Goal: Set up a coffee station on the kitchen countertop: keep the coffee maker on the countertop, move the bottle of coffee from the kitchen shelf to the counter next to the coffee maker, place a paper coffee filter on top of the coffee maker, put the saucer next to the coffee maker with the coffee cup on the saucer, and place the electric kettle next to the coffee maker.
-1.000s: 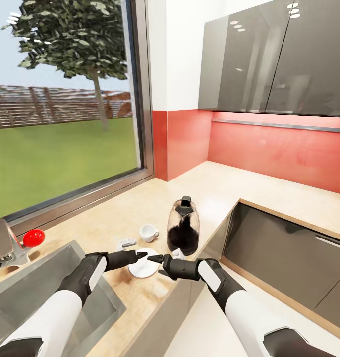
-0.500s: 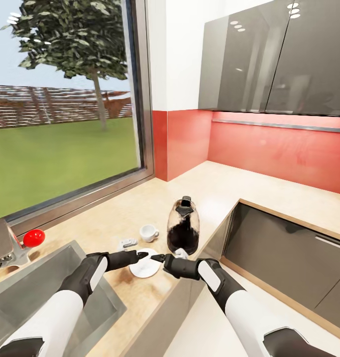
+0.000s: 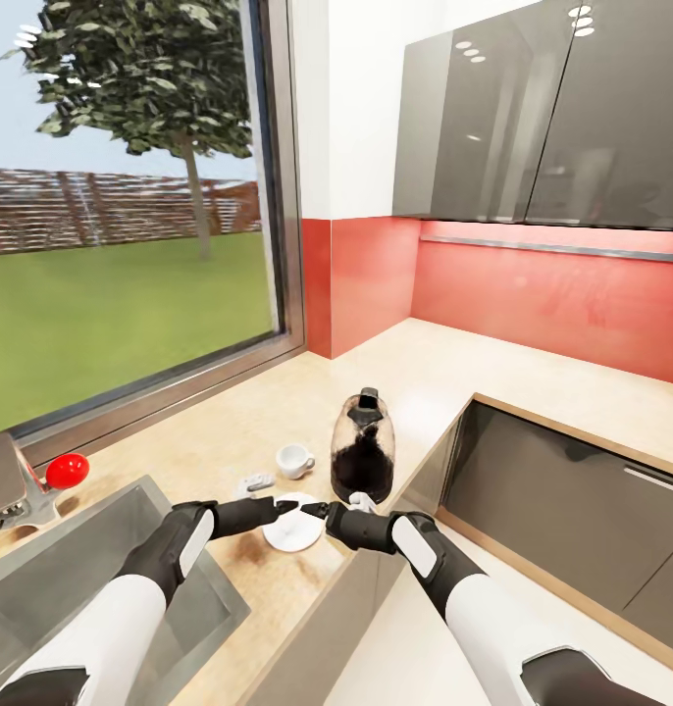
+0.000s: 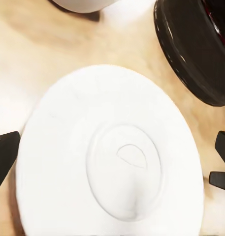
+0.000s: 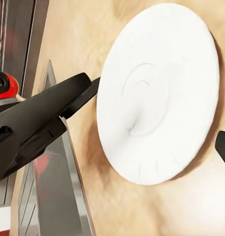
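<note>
Both grippers hang low over the saucer (image 3: 292,532) near the front edge of the countertop (image 3: 415,368). Left gripper (image 3: 281,507) comes in from 9 o'clock of the plate, with its two fingers apart: in the left wrist view one dark fingertip (image 4: 4,156) stands just outside one side of the rim and the other fingertip (image 4: 221,164) outside the opposite side, so the saucer (image 4: 110,157) lies between them. I cannot tell if they touch the rim. Right gripper (image 3: 312,510) comes from 3 o'clock, its tip almost meeting the left one above the plate; whether its fingers are apart or together I cannot tell, though in its wrist view a dark fingertip shows on one side of the saucer (image 5: 159,91) and large dark gripper parts on the other.

At 1 o'clock of the saucer, just beside it, stands the kettle (image 3: 364,449), upright, its black base (image 4: 193,51) near the plate rim but apart. At 12 o'clock sits the cup (image 3: 295,460), empty, on the bare counter. A small grey-white thing (image 3: 256,482) lies at 11 o'clock, too small to tell. The steel sink (image 3: 101,549) is at 8 o'clock, and its edge is close behind the left arm. The counter edge runs at 5 o'clock, very near the plate. Open counter remains toward 12 and 1 o'clock, up to the red wall (image 3: 533,294) and the window (image 3: 130,216).
</note>
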You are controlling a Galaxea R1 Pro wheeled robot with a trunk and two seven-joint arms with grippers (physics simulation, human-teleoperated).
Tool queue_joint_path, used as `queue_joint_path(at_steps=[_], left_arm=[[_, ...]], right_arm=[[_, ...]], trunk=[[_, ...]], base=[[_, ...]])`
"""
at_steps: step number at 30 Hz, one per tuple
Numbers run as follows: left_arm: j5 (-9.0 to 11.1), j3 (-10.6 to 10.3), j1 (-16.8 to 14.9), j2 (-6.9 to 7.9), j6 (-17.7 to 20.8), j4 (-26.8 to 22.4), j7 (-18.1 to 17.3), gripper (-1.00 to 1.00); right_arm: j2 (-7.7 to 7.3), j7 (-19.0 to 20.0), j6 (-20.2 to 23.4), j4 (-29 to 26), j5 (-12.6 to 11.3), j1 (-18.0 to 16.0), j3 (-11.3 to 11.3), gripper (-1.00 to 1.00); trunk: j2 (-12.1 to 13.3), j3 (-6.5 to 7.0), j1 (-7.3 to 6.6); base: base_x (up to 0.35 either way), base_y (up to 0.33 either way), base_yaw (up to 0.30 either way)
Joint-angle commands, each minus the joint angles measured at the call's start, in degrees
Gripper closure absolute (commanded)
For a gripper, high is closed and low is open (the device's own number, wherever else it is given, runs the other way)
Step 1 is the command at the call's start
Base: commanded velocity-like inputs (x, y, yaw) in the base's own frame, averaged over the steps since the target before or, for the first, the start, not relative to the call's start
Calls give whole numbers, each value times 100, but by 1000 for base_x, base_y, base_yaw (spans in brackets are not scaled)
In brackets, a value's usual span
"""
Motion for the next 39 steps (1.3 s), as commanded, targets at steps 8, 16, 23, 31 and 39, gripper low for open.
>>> queue_joint_path(at_steps=[8, 16, 23, 31, 39], left_arm=[[13, 4, -2, -10, 116, 160, -48, -100], [13, 2, 2, -68, 118, 160, -50, -100], [12, -1, 6, -155, 118, 160, -51, -100], [12, -1, 6, -171, 118, 160, -58, -100], [13, -1, 6, -186, 118, 168, -65, -100]], right_arm=[[0, 7, 15, 8, 5, -6, 3, -100], [0, 5, 15, 9, 11, -6, 3, -100], [0, 7, 15, 10, 11, -6, 3, -100], [0, 5, 15, 10, 11, -6, 3, -100], [0, 5, 15, 10, 11, -6, 3, -100]], trunk=[[-10, -14, 5], [-10, -14, 5], [-10, -14, 5], [-10, -14, 5], [-10, -14, 5]], base=[[0, 0, 0], [0, 0, 0], [0, 0, 0], [0, 0, 0], [0, 0, 0]])
